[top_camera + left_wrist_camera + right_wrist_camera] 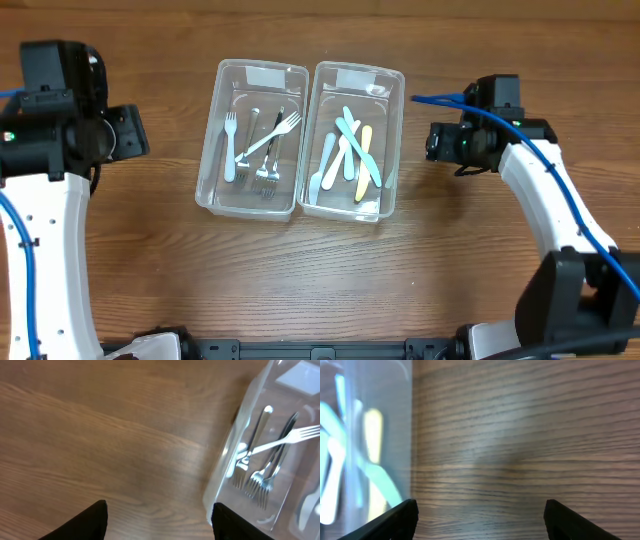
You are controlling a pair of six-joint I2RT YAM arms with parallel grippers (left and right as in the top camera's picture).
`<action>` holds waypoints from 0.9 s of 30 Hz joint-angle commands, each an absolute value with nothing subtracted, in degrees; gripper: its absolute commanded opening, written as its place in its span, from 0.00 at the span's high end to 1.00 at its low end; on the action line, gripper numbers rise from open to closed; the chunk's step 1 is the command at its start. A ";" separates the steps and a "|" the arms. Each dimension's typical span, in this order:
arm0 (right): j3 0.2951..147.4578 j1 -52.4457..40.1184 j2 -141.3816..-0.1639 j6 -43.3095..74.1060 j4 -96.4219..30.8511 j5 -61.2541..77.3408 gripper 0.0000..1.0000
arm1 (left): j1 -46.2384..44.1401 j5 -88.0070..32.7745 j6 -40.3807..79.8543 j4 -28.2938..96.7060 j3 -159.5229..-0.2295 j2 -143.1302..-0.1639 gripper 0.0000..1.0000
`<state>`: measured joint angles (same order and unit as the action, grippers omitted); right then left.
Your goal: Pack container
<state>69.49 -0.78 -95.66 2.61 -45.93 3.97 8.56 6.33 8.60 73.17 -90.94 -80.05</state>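
Two clear plastic containers stand side by side on the wooden table. The left container holds several metal forks and a pale blue fork. The right container holds pastel plastic cutlery in teal, white and yellow. My left gripper is open over bare wood just left of the left container, whose forks show in the left wrist view. My right gripper is open over bare wood to the right of the right container; nothing lies between its fingers.
The left arm stands at the table's left side and the right arm at its right side, with a blue cable along it. A black rail runs along the front edge.
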 commanded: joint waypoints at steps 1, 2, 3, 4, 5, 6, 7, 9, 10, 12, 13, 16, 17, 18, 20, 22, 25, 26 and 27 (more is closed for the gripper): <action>70.70 -2.61 -99.77 -0.43 -45.04 4.80 0.17 | 9.02 3.99 7.64 71.92 -88.20 -79.31 0.34; 70.70 -3.16 -100.47 -0.51 -44.73 5.06 0.17 | 9.02 3.99 7.66 71.92 -88.01 -79.31 0.34; 70.70 -3.95 -101.34 -0.51 -44.05 5.06 0.17 | 9.02 3.99 7.66 71.94 -87.99 -79.31 0.33; 70.70 -4.47 -101.89 -0.51 -43.44 5.06 0.17 | 9.02 3.99 7.66 71.94 -87.99 -79.31 0.34; 70.70 -4.99 -102.21 -0.54 -42.74 5.08 0.17 | 9.02 3.97 7.66 71.94 -87.99 -79.31 0.34; 70.70 -5.56 -102.59 -0.97 -41.95 5.19 0.17 | 9.02 3.97 7.66 71.96 -87.99 -79.31 0.34; 70.70 -6.09 -102.67 -1.96 -41.28 5.74 0.17 | 9.02 3.97 7.64 71.96 -87.99 -79.31 0.34; 70.70 -7.07 -102.69 -3.57 -40.29 7.01 0.17 | 9.02 3.97 7.46 71.99 -87.99 -79.31 0.34; 70.70 -7.46 -102.69 -4.05 -40.01 7.44 0.17 | 9.02 3.99 7.46 72.01 -87.99 -79.31 0.34; 70.70 -7.88 -102.69 -4.62 -39.70 8.21 0.17 | 9.02 3.97 7.44 71.99 -87.99 -79.29 0.34; 70.70 -8.03 -102.69 -4.62 -39.62 8.29 0.17 | 9.02 3.99 7.44 71.96 -87.99 -79.29 0.34; 70.70 -8.10 -102.69 -4.69 -38.96 8.80 0.17 | 9.02 3.97 7.27 71.94 -87.99 -79.26 0.34; 70.70 -8.10 -102.69 -4.86 -38.63 9.28 0.17 | 9.02 3.99 7.27 71.94 -87.99 -79.24 0.34; 70.70 -8.10 -102.69 -5.06 -38.20 9.78 0.17 | 9.02 3.97 7.27 71.96 -87.99 -79.24 0.34; 70.70 -8.10 -102.69 -7.51 -37.26 12.67 0.17 | 9.02 3.99 7.27 71.96 -87.99 -79.20 0.34; 70.70 -8.10 -102.69 -8.56 -36.88 13.96 0.17 | 9.02 3.99 7.27 71.96 -87.99 -79.09 0.34; 70.70 -8.10 -102.69 -11.07 -36.91 16.62 0.17 | 9.02 4.21 7.22 71.90 -87.99 -78.94 0.34; 70.70 -8.10 -102.69 -11.55 -36.86 17.23 0.17 | 9.02 4.51 7.22 71.92 -87.99 -78.94 0.34; 70.70 -8.10 -102.69 -12.19 -36.86 17.96 0.17 | 9.02 4.64 7.25 71.92 -87.99 -78.94 0.34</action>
<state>69.49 -7.60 -102.83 -8.29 -37.39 12.27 8.73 4.89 8.54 72.18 -88.42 -80.03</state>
